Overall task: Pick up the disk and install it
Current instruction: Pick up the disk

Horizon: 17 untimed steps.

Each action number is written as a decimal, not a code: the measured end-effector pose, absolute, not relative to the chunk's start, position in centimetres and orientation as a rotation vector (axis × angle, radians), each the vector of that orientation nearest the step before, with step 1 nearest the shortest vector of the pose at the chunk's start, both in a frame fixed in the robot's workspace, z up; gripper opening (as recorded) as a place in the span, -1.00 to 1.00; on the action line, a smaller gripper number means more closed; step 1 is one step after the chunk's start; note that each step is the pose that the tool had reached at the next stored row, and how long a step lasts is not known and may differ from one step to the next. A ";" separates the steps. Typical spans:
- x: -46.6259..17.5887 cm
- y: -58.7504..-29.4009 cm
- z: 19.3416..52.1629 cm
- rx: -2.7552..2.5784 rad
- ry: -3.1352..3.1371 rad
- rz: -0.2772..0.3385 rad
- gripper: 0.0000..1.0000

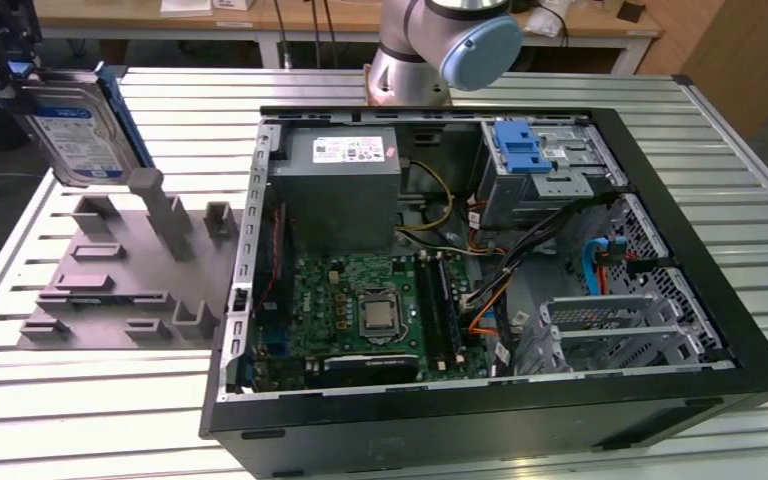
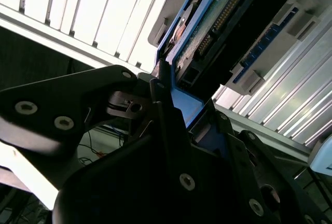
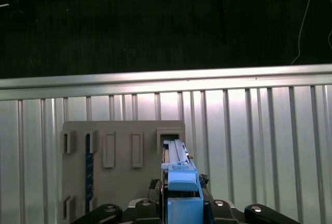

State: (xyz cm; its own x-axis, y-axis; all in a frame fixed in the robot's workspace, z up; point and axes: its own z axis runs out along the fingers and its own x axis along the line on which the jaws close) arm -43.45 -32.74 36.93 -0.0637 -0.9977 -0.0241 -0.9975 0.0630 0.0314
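Blue-framed disk (image 1: 72, 135) in end effector (image 3: 182, 207)

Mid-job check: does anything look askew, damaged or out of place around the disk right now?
Nothing stands out. The end effector grips the disk roughly upright by the grey fixture; the open computer case looks orderly.

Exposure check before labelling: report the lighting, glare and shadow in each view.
Exterior view: even light, the disk and open computer case both well lit. Second wrist view: table slats blown out white, end effector in dark silhouette. First wrist view: glare band along the table edge, darkness beyond it.
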 end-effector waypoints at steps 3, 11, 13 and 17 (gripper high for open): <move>-43.5 -32.7 37.0 2.147 -2.287 -0.062 -0.26; -43.5 -32.7 37.3 2.147 -2.287 -0.062 -0.26; -43.5 -32.7 37.4 2.147 -2.287 -0.062 -0.26; -43.4 -32.7 37.8 2.147 -2.287 -0.062 -0.26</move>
